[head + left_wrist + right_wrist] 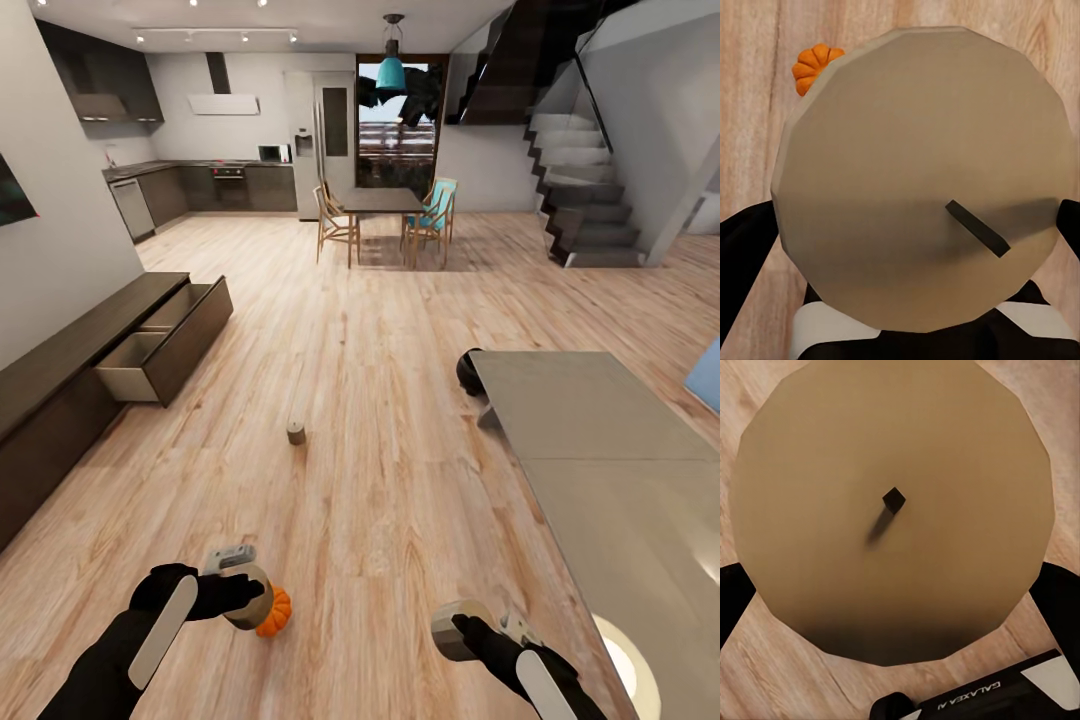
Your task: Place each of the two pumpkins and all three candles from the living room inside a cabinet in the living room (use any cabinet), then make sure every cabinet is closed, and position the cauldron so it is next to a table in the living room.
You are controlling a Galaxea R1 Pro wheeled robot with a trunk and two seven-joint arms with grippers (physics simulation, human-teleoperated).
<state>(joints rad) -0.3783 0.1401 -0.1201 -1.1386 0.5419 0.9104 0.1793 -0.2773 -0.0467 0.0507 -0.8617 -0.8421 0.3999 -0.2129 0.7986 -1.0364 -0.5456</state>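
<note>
My left gripper (245, 597) is shut on a beige candle (922, 172), held low over the wood floor. One orange pumpkin (277, 612) sits on the floor right beside that candle and peeks past its rim (814, 66) in the left wrist view. My right gripper (452, 628) is shut on a second candle (892, 555), its dark wick facing the camera. A third candle (296, 432) stands on the floor ahead. The dark-brown cabinet (60, 380) runs along the left wall with two drawers (165, 345) pulled open. The black cauldron (468, 368) sits at the far corner of the grey table (600, 440).
The table takes up the right side, close to my right arm. Open wood floor lies between it and the cabinet. Farther off are a dining table with chairs (385, 215), a kitchen at the back left and stairs (585, 190) at the back right.
</note>
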